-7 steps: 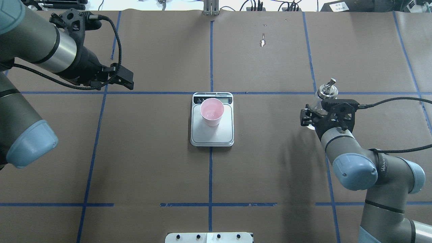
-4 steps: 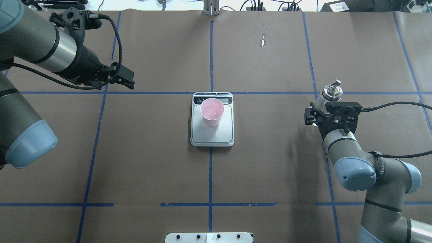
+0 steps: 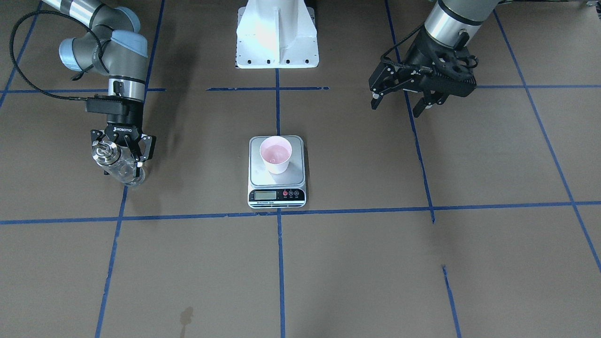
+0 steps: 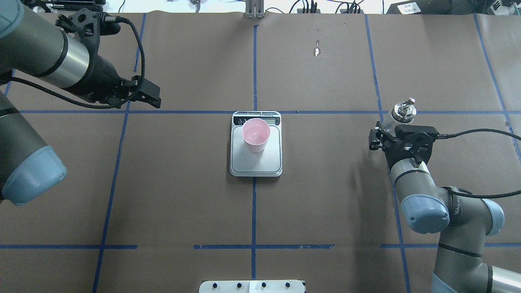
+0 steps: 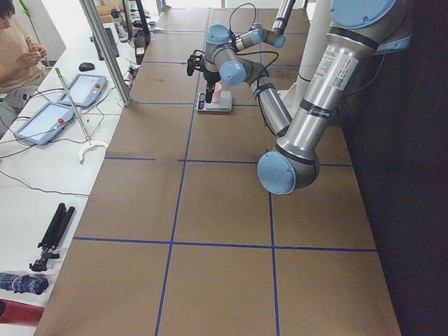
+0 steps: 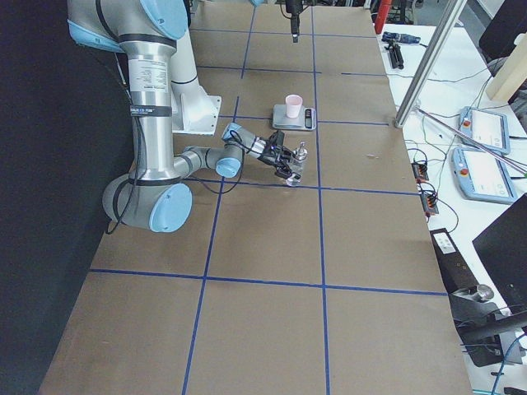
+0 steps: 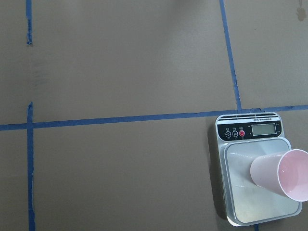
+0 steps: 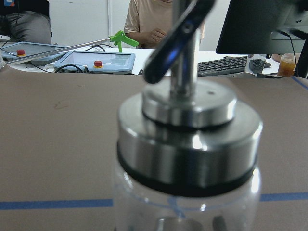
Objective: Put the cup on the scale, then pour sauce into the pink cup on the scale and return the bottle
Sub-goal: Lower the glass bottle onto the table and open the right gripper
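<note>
Overhead exterior: cup (image 4: 255, 134) stands on scale (image 4: 256, 165), frame centre.
Right end effector (image 3: 123, 158) clamps the bottle (image 4: 401, 111); left end effector (image 3: 396, 107) gapes.

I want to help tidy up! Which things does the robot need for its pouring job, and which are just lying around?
For the job: pink cup, scale, bottle.
Just lying about: control tablets, black tripod, keyboard.
</note>
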`<state>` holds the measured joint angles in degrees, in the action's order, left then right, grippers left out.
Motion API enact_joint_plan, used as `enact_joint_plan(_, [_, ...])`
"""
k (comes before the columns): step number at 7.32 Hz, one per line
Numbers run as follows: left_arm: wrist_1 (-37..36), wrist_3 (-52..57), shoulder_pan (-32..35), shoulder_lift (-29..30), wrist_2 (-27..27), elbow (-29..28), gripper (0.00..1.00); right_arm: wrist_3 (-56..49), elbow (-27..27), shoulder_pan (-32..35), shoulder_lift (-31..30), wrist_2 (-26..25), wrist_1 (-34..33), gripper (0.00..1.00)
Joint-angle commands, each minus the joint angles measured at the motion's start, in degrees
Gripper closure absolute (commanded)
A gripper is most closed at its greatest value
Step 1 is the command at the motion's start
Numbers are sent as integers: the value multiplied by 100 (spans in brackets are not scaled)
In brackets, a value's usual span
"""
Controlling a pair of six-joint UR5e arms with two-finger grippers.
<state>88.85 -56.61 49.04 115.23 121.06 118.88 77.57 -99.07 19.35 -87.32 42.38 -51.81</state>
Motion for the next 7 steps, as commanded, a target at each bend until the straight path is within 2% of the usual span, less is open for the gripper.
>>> enact_joint_plan(1, [-95,-16,0,17,-3,65,1,-22,125,-37,57,-72,251,100])
enact_joint_plan(2, [-122,-34,0,17,-3,100,1,-83,125,-37,57,-133,251,100])
enact_joint_plan(3, [-122,-34,-9,8,6,91,1,-93,160,-37,49,-143,251,32])
enact_joint_plan(4, [-122,-34,-9,8,6,91,1,-93,169,-54,31,-256,259,0])
enact_joint_plan(7, [-122,-34,-9,25,-3,91,1,-110,134,-159,40,-449,251,0])
